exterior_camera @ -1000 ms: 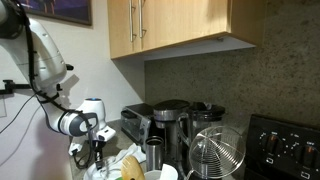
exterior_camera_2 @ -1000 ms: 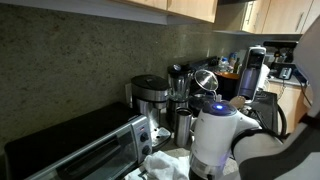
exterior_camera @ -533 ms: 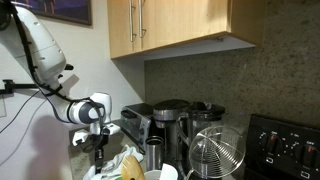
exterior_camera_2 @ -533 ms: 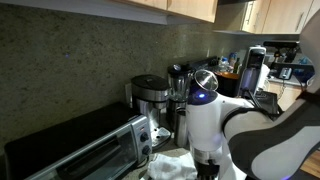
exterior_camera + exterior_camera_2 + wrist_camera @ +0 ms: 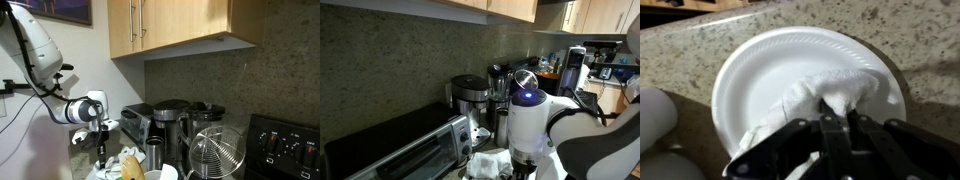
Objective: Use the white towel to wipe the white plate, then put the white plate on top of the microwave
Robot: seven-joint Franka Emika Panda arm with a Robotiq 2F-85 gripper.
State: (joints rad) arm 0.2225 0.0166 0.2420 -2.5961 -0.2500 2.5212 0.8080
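White plate [image 5: 760, 70] lies partly hidden beneath white towel [image 5: 830, 90] pinched by gripper [image 5: 837, 118].

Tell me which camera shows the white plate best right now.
The wrist view: it looks down on nearly the whole white plate, with the white towel bunched on it at the gripper. In both exterior views the arm and the frame's bottom edge hide it.

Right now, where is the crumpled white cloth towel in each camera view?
Exterior view: the crumpled white cloth towel sits bottom, left of centre.
Exterior view: towel bottom centre, below the arm.
Wrist view: towel centre-right, on the round white foam plate.
Shared landmark: the pincer, right at the towel.
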